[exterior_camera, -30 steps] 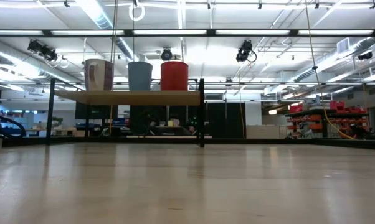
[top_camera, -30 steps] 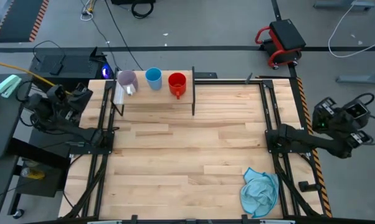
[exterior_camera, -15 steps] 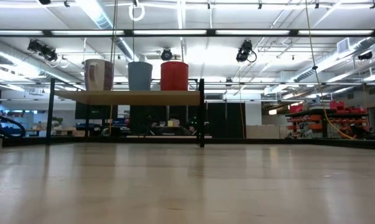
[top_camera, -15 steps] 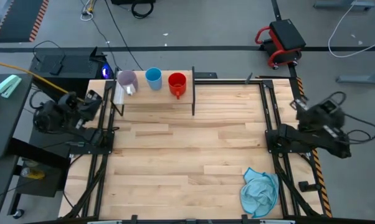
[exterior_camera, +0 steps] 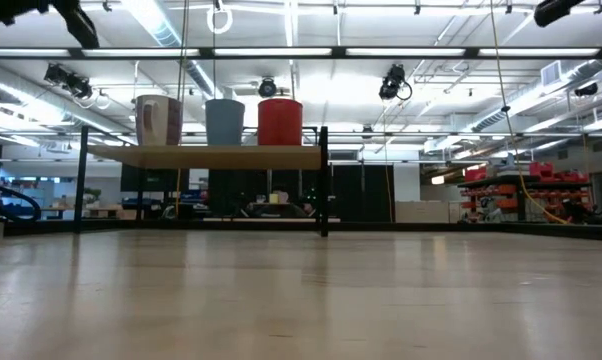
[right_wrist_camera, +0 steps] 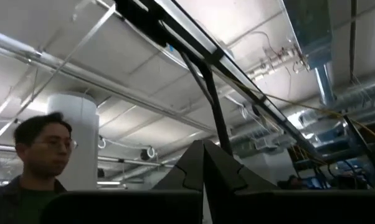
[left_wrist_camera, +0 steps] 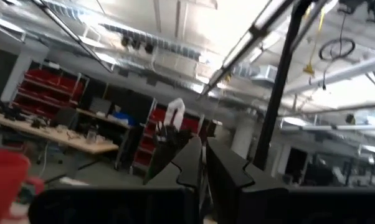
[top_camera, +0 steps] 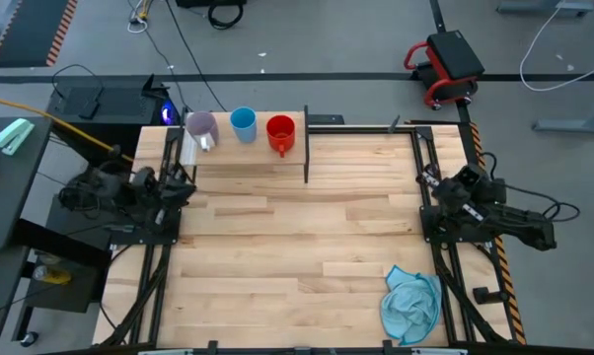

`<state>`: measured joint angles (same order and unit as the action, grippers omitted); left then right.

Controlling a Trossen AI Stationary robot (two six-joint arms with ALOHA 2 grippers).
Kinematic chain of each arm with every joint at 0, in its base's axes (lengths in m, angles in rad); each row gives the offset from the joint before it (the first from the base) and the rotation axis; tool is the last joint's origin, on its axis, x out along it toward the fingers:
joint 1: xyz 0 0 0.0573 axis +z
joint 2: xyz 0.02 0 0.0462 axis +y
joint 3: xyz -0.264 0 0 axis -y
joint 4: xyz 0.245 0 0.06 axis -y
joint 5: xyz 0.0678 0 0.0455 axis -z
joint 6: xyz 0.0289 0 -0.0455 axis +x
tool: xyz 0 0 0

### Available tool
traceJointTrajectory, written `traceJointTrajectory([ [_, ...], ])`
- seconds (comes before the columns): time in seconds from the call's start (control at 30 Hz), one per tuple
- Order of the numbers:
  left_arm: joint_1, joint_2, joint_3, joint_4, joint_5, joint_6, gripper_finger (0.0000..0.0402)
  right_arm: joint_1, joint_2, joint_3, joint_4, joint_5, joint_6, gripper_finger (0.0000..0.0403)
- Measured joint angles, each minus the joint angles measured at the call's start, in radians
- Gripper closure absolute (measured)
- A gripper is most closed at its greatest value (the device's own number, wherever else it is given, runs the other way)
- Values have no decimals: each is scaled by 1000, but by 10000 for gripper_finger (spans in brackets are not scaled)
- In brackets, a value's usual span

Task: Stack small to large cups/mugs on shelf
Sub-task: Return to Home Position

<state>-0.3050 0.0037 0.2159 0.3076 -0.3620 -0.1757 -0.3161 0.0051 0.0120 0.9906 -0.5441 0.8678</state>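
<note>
Three cups stand side by side on their bases on the shelf at the table's far left: the pale purple cup, the light blue cup and the red cup. The low view shows the same row, purple, blue, red, on the board. My left gripper is shut at the table's left edge, just near of the shelf, and holds nothing. My right gripper is shut at the right edge, also with nothing in it. Both point upward into the room.
A light blue cloth lies crumpled near the table's front right corner. Black frame rails run along both side edges. A person shows beyond the table in the right wrist view. The middle of the wooden tabletop is bare.
Both arms have folded down and inward. My left gripper has swung from outside the table toward its left edge, next to the shelf. My right gripper has swung from beyond the right edge in to that edge. The cups have stayed where they were.
</note>
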Motion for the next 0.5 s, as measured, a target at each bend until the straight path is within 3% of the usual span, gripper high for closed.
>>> traceJointTrajectory([
  [0.13,0,0,-70,0,9,-25,366,0,0,-3,-92,-16,-53,393],
  [0.5,0,2,-207,-53,8,-14,378,0,0,-4,-589,-29,-299,393],
])
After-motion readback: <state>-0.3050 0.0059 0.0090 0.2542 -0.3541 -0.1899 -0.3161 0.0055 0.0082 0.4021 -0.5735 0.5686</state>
